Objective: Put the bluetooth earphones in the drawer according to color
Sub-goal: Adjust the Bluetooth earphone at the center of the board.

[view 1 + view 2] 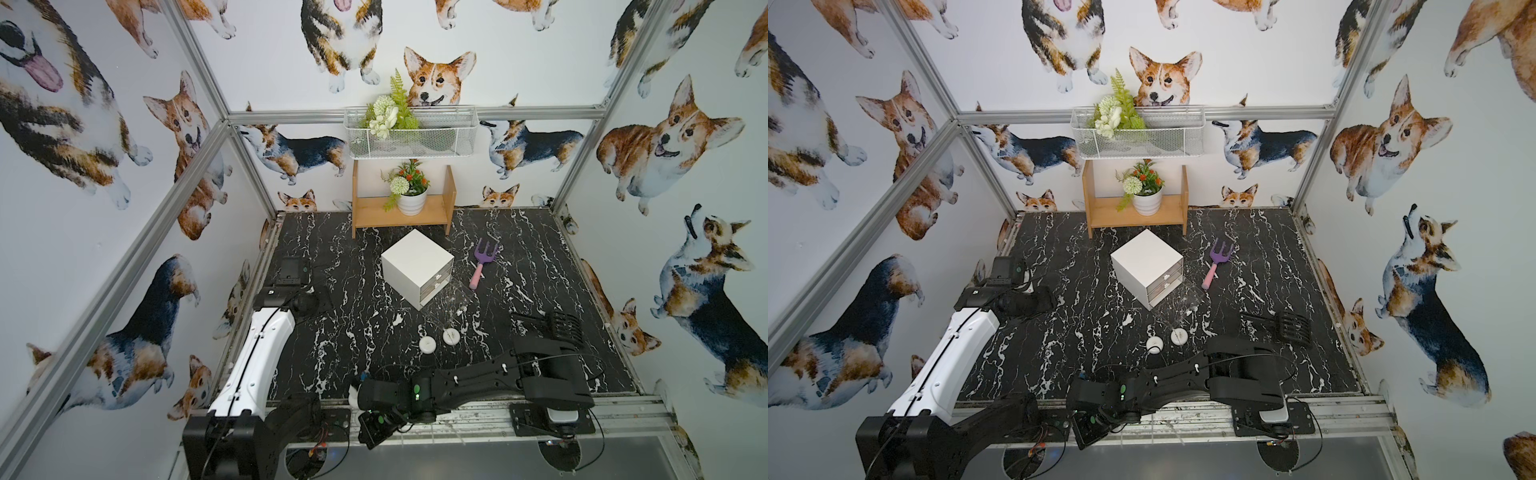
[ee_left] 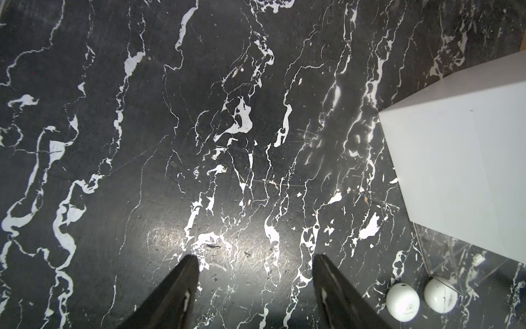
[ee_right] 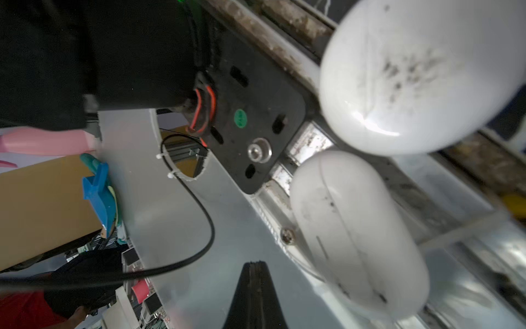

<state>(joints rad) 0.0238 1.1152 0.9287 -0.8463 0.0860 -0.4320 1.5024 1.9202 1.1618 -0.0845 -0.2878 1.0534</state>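
Note:
The white drawer cabinet [image 1: 417, 266] [image 2: 455, 148] stands mid-table, its lowest clear tray [image 1: 451, 301] pulled out. Two white earphone cases [image 1: 427, 344] [image 1: 451, 336] lie on the black marble just in front of it; the left wrist view shows them too [image 2: 402, 303] [image 2: 440, 296]. My left gripper [image 2: 254, 257] [image 1: 291, 266] hangs open over bare table left of the cabinet, nothing between its fingers. My right gripper [image 3: 254, 262] is shut and empty at the front rail. Two more white cases [image 3: 421, 74] [image 3: 358, 233] lie close beside it, untouched.
A purple-and-pink toy fork [image 1: 482, 262] lies right of the cabinet. A black comb-like tool [image 1: 552, 328] sits at the right. A wooden shelf [image 1: 374, 214] with a potted plant stands at the back, a wire basket [image 1: 440, 141] above it. The right arm [image 1: 478, 380] spans the front edge.

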